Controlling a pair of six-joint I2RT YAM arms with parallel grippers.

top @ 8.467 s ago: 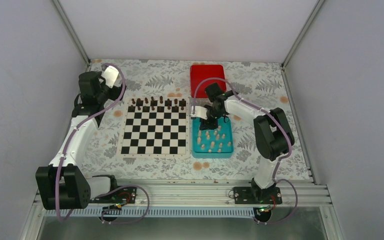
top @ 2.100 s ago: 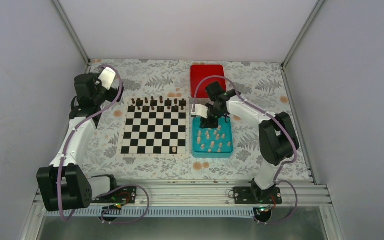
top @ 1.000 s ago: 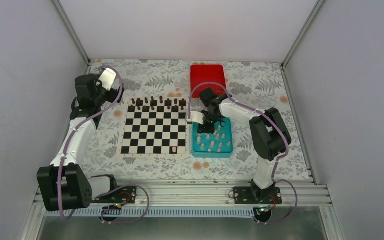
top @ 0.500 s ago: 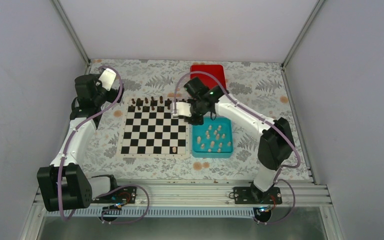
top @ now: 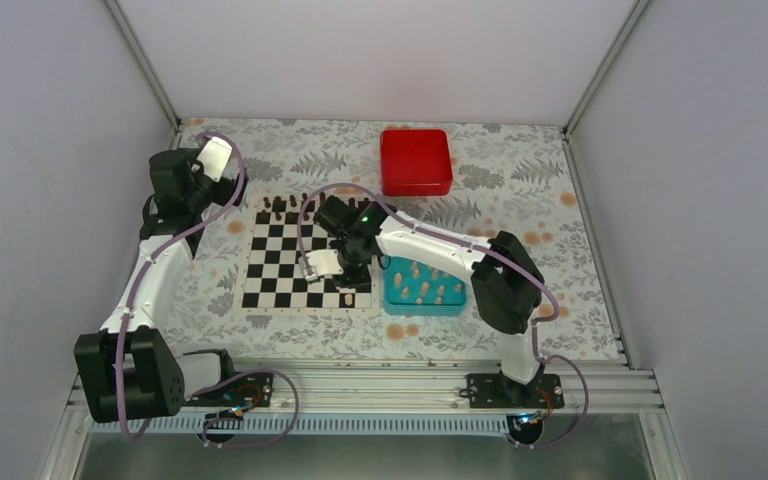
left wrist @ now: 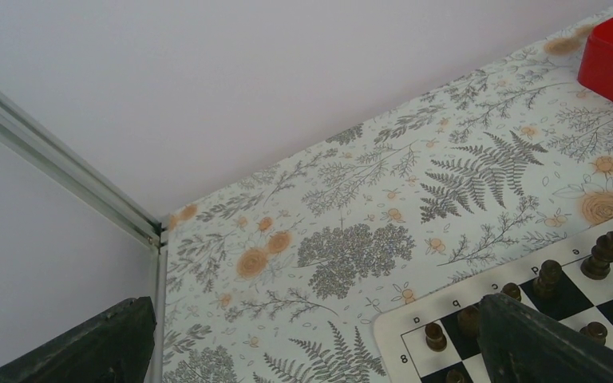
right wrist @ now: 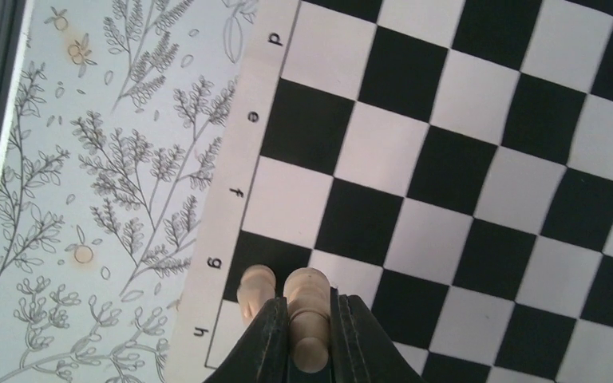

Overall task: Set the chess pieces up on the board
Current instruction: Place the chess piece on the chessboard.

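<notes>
I am carrying a pale chess piece [right wrist: 310, 319] from the teal tray [top: 425, 310] to the board [top: 280, 262], right jaws pinching it beside a standing piece [right wrist: 255, 287], left jaws gaping wide.

Robot test cell, plain white enclosure walls [top: 360, 50], aluminium frame rails [top: 360, 382], floral tablecloth [top: 520, 170]
</notes>
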